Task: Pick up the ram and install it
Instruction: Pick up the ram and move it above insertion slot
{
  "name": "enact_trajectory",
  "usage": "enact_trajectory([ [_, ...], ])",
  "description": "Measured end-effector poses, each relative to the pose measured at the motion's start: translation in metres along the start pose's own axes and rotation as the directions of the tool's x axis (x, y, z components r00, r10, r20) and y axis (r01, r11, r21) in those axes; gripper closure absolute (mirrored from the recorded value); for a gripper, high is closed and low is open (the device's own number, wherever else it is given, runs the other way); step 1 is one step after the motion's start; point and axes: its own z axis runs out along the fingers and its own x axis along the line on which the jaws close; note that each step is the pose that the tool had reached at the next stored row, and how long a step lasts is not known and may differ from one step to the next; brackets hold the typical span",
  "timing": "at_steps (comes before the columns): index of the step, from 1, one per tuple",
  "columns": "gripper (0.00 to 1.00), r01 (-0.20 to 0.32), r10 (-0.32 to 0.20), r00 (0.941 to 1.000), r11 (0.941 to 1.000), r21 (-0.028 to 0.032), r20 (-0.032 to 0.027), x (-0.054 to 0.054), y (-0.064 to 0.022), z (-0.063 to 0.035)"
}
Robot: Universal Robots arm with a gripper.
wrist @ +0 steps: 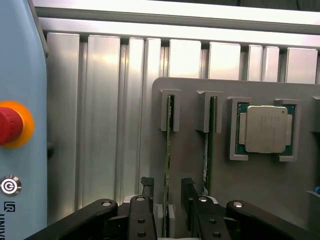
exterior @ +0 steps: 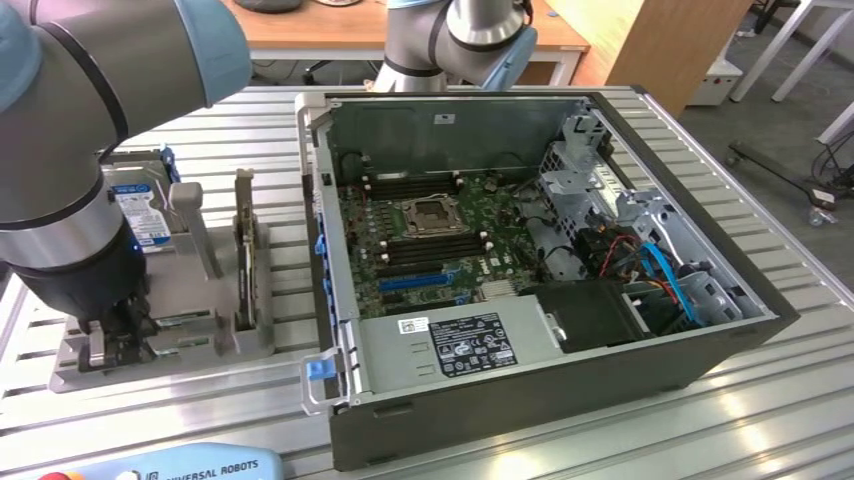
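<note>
The ram (wrist: pixel 168 150) is a thin green stick standing on edge in a slot of the grey parts holder (wrist: pixel 190 165). My gripper (wrist: pixel 166 187) is open, and its black fingers (wrist: pixel 146 187) straddle the near end of that stick, one on each side, with a gap to the board. A second green stick (wrist: pixel 206 150) stands in the neighbouring slot. In the exterior view the gripper (exterior: pixel 114 345) hangs low over the near end of the holder (exterior: pixel 254 345), to the left of the open computer case (exterior: pixel 534 250).
A square silver processor (wrist: pixel 265 129) lies in its own pocket beside the second stick. A hard drive (exterior: pixel 140 215) stands at the holder's far end. The teach pendant (wrist: pixel 22 150) with its red stop button (wrist: pixel 9 125) lies close by. Inside the case is the motherboard (exterior: pixel 427 235).
</note>
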Motion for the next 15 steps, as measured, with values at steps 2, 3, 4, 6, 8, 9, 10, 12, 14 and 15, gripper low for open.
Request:
enact_trajectory([
  [2, 0.65, 0.000, 0.000, 1.0000, 1.0000, 0.0000, 0.0000, 0.0000, 0.0000, 0.0018],
  [3, 0.65, 0.000, 0.000, 1.0000, 1.0000, -0.0001, -0.0001, 0.0001, 0.0000, 0.0022],
  [4, 0.65, 0.000, 0.000, 1.0000, 1.0000, -0.0001, -0.0001, 0.0000, 0.0000, 0.0022],
  [6, 0.65, 0.000, 0.000, 1.0000, 1.0000, -0.0001, -0.0001, 0.0000, 0.0000, 0.0022],
  [8, 0.65, 0.000, 0.000, 1.0000, 1.0000, 0.0000, 0.0000, 0.0000, 0.0000, 0.0024],
  [9, 0.65, 0.000, 0.000, 1.0000, 1.0000, 0.0003, 0.0003, -0.0001, -0.0003, 0.0026],
  [10, 0.65, 0.000, 0.000, 1.0000, 1.0000, 0.0002, 0.0002, 0.0000, -0.0009, 0.0025],
  [12, 0.65, 0.000, 0.000, 1.0000, 1.0000, 0.0001, 0.0001, 0.0001, -0.0030, 0.0025],
  [14, 0.65, 0.000, 0.000, 1.0000, 1.0000, 0.0001, 0.0002, 0.0002, -0.0055, 0.0025],
  [15, 0.65, 0.000, 0.000, 1.0000, 1.0000, 0.0001, 0.0002, 0.0002, -0.0068, 0.0025],
])
